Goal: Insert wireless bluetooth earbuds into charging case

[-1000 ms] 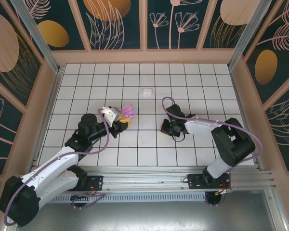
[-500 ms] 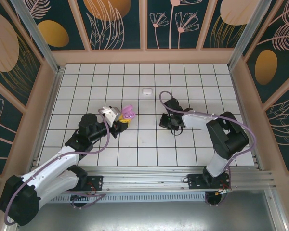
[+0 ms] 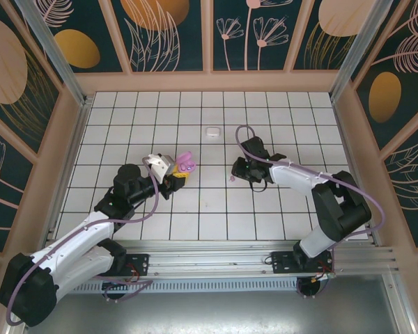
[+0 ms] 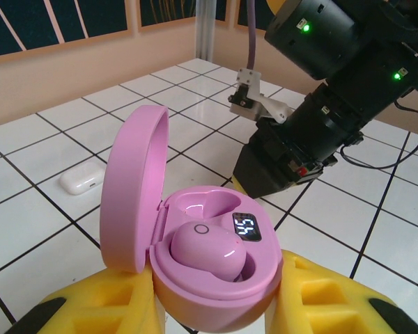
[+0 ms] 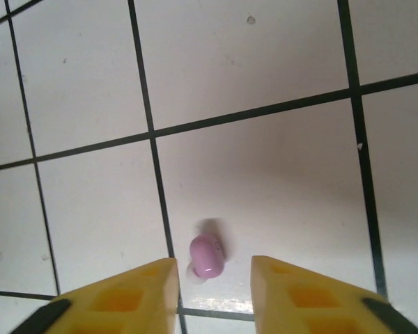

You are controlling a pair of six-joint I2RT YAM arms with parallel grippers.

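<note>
The charging case [image 4: 195, 209] is pink, with its lid hinged open and standing upright on the left side. My left pincer [image 4: 209, 296] is closed on its lower shell, a yellow finger against each side, holding it above the table [image 5: 265, 174] near the middle of the tiled floor. One pink earbud [image 4: 205, 250] sits in the nearer socket; the socket behind it is empty, and a small display [image 4: 244, 227] beside it reads 45. The other earbud [image 5: 207, 255] lies loose on a white tile close to a black grout line. My right pincer [image 5: 212, 268] hangs over it with its yellow fingers apart, one on either side, touching neither. Farther back, a small white case [image 4: 80, 182] rests shut on the table, well apart from both.
</note>
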